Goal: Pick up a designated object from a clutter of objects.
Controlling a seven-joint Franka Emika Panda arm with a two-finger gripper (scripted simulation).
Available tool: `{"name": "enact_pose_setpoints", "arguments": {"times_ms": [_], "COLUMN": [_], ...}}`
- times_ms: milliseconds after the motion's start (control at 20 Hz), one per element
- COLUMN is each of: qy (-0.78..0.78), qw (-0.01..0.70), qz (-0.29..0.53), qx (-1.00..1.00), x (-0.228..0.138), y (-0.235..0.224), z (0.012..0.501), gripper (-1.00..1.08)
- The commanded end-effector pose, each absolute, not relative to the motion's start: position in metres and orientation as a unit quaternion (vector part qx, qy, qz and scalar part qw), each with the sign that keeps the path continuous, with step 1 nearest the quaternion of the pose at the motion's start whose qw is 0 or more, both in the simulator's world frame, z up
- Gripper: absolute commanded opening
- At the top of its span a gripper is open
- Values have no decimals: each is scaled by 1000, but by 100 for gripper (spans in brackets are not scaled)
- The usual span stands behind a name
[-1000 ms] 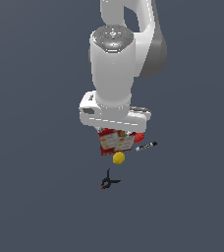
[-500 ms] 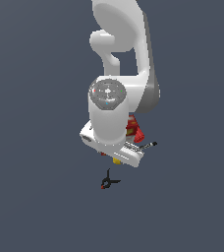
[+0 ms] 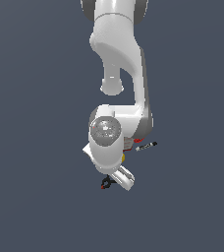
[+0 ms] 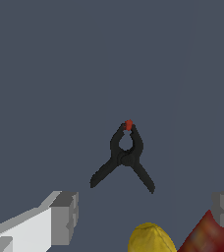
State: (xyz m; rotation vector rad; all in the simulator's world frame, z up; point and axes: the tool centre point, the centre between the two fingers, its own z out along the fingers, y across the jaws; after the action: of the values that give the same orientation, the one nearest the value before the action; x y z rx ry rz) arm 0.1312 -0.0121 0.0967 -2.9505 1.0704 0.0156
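Wrist view shows my claw (image 4: 143,216) spread wide, empty, above the black spring clamp (image 4: 125,155); yellow ball (image 4: 151,238) at the clamp's five o'clock.

Open grey floor all round the black clamp (image 4: 125,155) in the wrist view, nothing touching it, bare ground on both sides of its splayed handles and beyond its red tip. Wide gap between the two grey fingers (image 4: 65,217) of the gripper (image 4: 146,214), clamp well apart from both. Crowding on the near side only: yellow ball (image 4: 151,238) and red box (image 4: 210,235) side by side. In the exterior view, marker (image 3: 146,146) well apart from the clamp, arm (image 3: 119,74) hiding most of the clutter.
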Motion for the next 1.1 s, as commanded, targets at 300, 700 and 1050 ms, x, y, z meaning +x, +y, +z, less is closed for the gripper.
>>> {"name": "enact_pose_setpoints", "arguments": {"times_ms": [300, 700, 1050], "qy": [384, 385, 386], "qw": [0, 0, 0], "qz": [0, 1, 0], "qx": [-923, -923, -922], "x": [142, 141, 141], "y": [-16, -16, -16], "z": [66, 59, 25], "gripper": [100, 100, 100]}}
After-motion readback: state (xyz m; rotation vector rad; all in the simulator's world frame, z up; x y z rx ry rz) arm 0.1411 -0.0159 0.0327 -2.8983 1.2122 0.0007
